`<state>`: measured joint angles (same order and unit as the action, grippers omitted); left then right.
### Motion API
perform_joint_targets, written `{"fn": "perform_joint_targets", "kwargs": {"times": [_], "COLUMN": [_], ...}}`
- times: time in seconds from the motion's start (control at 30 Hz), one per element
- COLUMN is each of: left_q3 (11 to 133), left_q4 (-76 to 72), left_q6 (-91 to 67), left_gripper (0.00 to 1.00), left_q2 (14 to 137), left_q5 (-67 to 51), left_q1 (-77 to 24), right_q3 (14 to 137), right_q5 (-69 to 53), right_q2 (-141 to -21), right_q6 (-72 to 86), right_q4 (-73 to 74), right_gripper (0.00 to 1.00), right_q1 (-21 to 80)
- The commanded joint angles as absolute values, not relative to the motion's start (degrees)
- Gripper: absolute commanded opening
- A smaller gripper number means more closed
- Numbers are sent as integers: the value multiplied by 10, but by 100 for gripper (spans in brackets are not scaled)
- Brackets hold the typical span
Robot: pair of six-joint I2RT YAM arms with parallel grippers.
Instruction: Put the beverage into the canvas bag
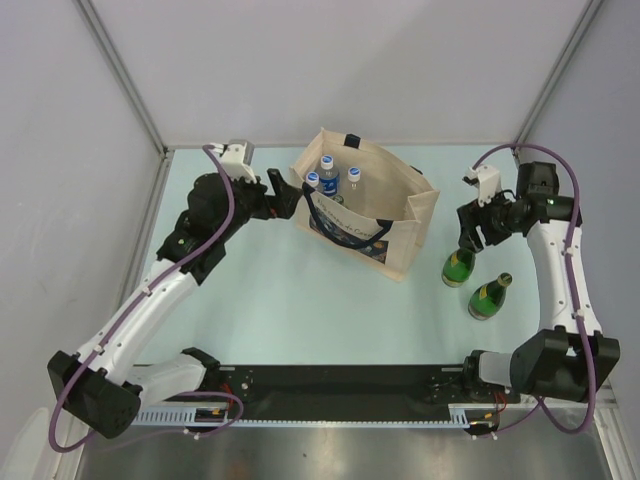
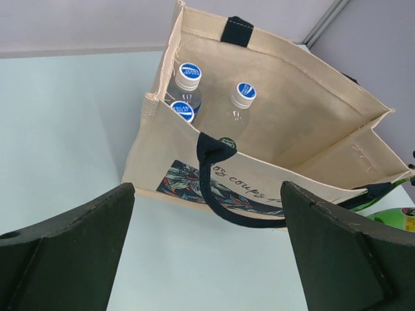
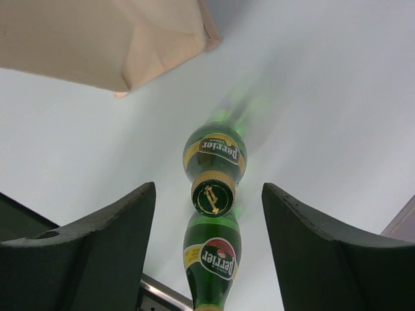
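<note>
Two green Perrier bottles stand upright on the pale desk (image 1: 300,290) at the right of the overhead view. The left-hand bottle (image 1: 459,266) is just right of the canvas bag (image 1: 365,205), and the second bottle (image 1: 488,297) is lower right of it. The bag stands open at upper centre. The right fingers (image 3: 97,246), spread wide and gripping nothing, hang over the left-hand bottle. In the right wrist view its gold-ringed cap (image 3: 213,196) shows in the gap between them, touching neither. The left fingers (image 2: 71,246), fully open and empty, sit just off the bag's left corner, facing its printed panel and navy handle. Three clear bottles (image 1: 328,172) with blue-and-white caps stand inside the bag at its upper left end.
</note>
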<state>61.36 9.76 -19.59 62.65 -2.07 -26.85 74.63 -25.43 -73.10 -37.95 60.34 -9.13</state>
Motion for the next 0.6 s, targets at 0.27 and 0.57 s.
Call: {"fn": "perform_joint_targets", "kwargs": {"times": [0.27,0.57], "left_q3": [587,582], "left_q4": [85,82], "left_q6": [-215,-214], "left_gripper": [100,100], "left_q2": [591,591], "left_q5": [-25,-30], "left_q1": [-254,-249], "right_q3": [715,707], "right_q5": [-199,-202], "right_q2": [-759,-762], "right_q6": [-358,-360], "right_q4": [549,549], "right_gripper": [67,58], "right_q1": [-76,-75]}}
